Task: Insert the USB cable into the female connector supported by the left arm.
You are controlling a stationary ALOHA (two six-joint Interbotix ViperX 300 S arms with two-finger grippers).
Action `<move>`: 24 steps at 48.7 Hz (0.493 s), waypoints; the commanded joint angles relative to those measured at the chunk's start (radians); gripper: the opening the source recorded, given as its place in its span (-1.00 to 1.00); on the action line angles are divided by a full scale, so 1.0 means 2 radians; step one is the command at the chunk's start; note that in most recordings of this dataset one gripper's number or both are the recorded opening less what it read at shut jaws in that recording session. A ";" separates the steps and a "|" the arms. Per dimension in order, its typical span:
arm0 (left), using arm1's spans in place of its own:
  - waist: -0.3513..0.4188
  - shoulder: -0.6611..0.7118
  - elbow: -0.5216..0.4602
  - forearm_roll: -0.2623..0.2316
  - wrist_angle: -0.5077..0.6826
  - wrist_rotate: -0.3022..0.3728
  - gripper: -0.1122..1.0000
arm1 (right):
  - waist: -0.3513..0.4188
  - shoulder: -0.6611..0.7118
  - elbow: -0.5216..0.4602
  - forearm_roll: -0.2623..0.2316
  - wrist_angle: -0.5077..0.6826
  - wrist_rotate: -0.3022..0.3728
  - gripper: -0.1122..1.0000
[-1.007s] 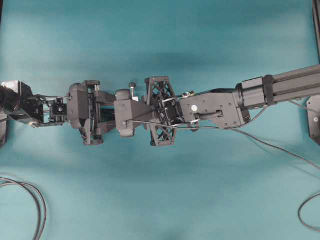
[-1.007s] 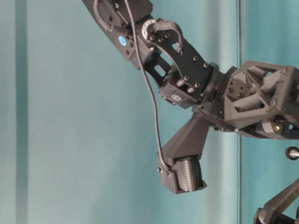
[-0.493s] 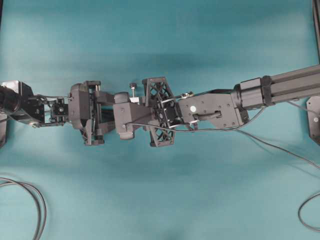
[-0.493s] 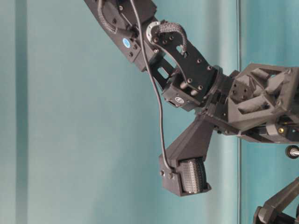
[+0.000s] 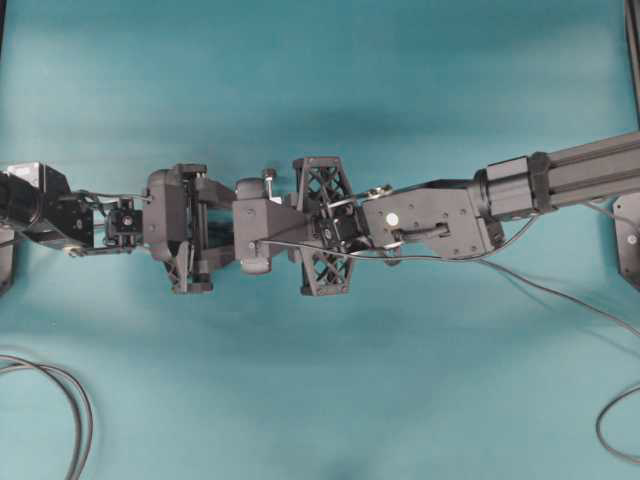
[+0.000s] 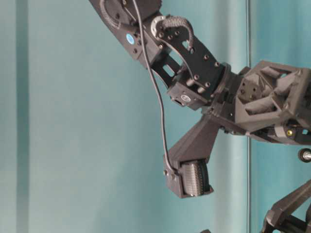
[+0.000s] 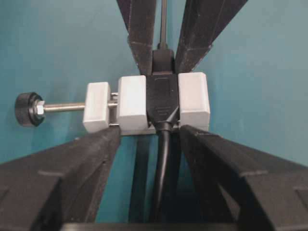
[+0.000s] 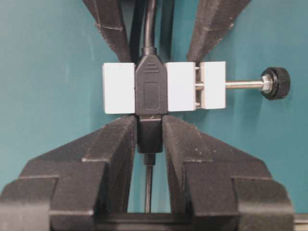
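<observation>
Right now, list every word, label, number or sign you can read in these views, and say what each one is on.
No legible text in any view.
Round blue sticker on the right arm: too small to read.
Small round badge on its wrist block: blurred, unreadable.
White round mark on the same arm: blank.

Black arm (image 6: 194,82) — dangling thin cable (image 6: 154,92)

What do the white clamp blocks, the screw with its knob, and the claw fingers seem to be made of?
White clamp blocks: likely matte plastic, with soft rounded edges and no shine. Screw: metal, silvery and reflective; its knob looks like ribbed black plastic. Right claw fingers: probably printed plastic, dull black with faint layered ridges.
</observation>
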 commanded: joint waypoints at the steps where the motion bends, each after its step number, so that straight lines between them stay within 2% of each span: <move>1: -0.021 -0.008 -0.011 0.004 0.012 0.001 0.71 | 0.007 -0.030 -0.003 -0.002 -0.014 0.001 -0.30; 6: -0.021 -0.014 -0.005 0.004 0.016 0.002 0.71 | 0.009 -0.031 0.002 -0.002 -0.014 0.001 0.20; 9: -0.021 -0.018 0.002 0.004 0.016 0.004 0.71 | 0.012 -0.032 0.005 -0.002 -0.015 0.001 0.37; 17: -0.021 -0.036 0.040 0.002 0.017 0.004 0.71 | 0.015 -0.054 0.028 -0.002 -0.023 0.001 0.32; 24: -0.021 -0.063 0.072 0.001 0.019 0.002 0.71 | 0.008 -0.095 0.082 -0.002 -0.038 0.001 0.32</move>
